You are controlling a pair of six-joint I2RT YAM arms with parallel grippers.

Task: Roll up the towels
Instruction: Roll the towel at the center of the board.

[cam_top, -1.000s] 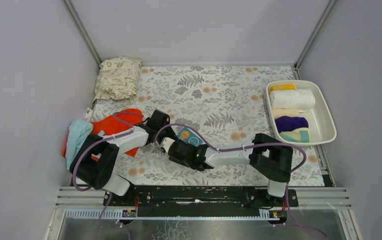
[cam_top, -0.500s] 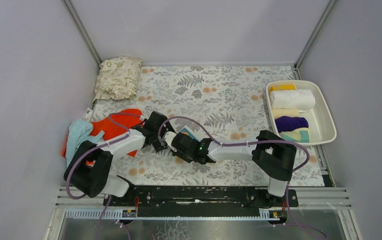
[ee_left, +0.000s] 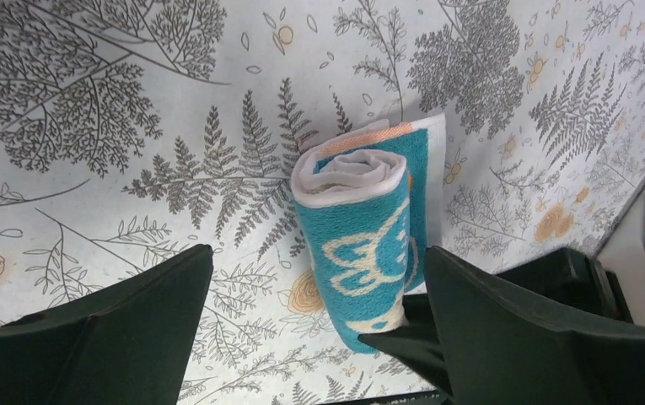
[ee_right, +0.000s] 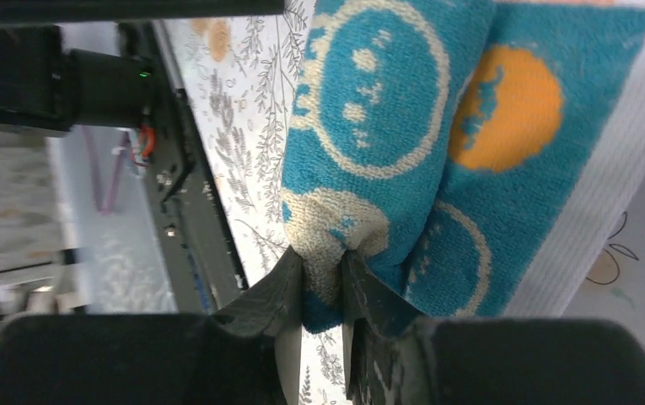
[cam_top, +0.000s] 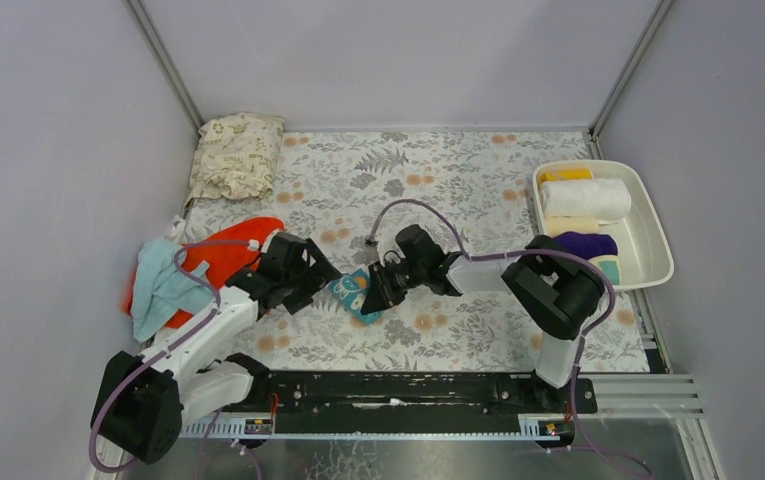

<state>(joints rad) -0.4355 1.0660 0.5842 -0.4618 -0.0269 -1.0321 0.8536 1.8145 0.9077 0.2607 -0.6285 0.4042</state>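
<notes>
Treat teal towel roll [ee_left: 357, 245] as soft, unrolling easily; hold mid-roll; right end effector [ee_right: 323, 283] clenched on its end, left end effector [ee_left: 314, 295] released

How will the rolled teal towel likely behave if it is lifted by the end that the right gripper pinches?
Probably floppy: the right gripper pinches the end of the teal towel into a thin fold, so the roll may sag. Its outer flap lies loose on the mat, so it could unroll.

No lettering can be read; the teal towel [ee_left: 361, 253] bears only printed pictures.
</notes>
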